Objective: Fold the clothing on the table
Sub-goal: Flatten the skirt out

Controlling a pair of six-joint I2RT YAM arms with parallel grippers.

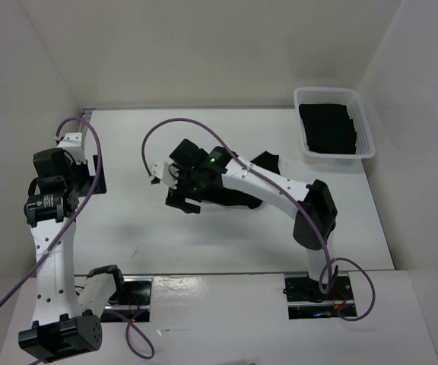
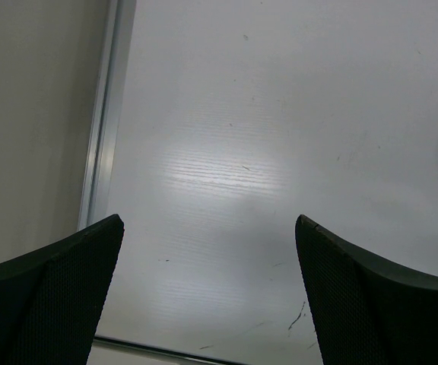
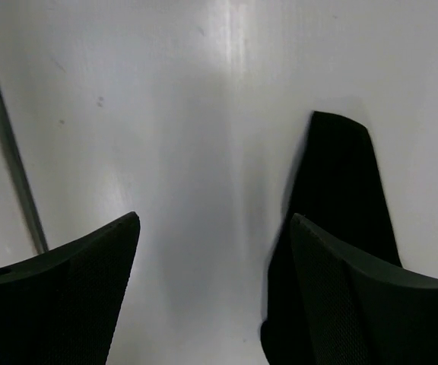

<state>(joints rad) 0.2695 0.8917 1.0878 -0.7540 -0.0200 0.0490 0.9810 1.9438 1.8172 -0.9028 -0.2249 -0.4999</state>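
Observation:
The black clothing [image 1: 267, 162] lies bunched in the middle of the white table [image 1: 226, 236], mostly hidden under my right arm. My right gripper [image 1: 172, 179] hovers at the garment's left end. In the right wrist view the right gripper [image 3: 215, 220] is open, with bare table and an edge of the clothing between its fingers. A pointed flap of the clothing [image 3: 341, 175] lies beside and under the right finger. My left gripper [image 1: 90, 173] stays at the table's left side. In its wrist view the left gripper [image 2: 209, 219] is wide open over bare table [image 2: 242, 114].
A white lattice basket [image 1: 325, 90] holding dark fabric [image 1: 327, 128] stands at the back right corner. White walls enclose the table on three sides. A grey rail [image 2: 105, 129] runs along the left edge near my left gripper. Purple cables loop off both arms.

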